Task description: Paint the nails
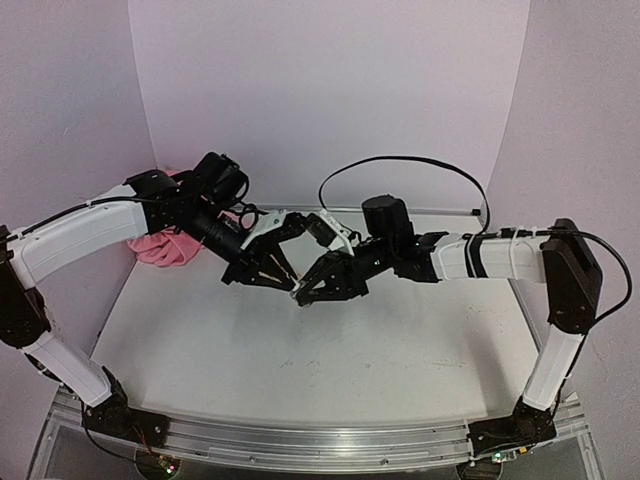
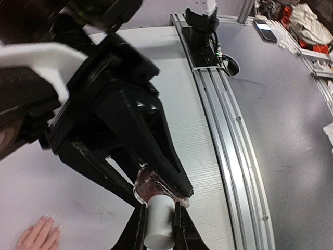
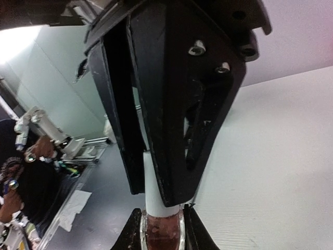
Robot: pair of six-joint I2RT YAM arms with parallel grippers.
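Left gripper (image 2: 158, 213) jaws clamped on white cap (image 2: 158, 232); right gripper (image 3: 162, 216) jaws shut round polish bottle (image 3: 162, 235). Opposed mid-air grip, probably to twist the cap off.

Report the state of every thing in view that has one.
left gripper: shut on the white cap
right gripper: shut on the polish bottle
polish bottle: capped, held between both grippers
white cap: on the bottle
mannequin hand: lying flat, untouched

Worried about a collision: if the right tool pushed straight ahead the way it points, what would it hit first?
The left tool, head-on: it grips the white cap of the bottle that the right tool holds. They look nearly tip to tip.
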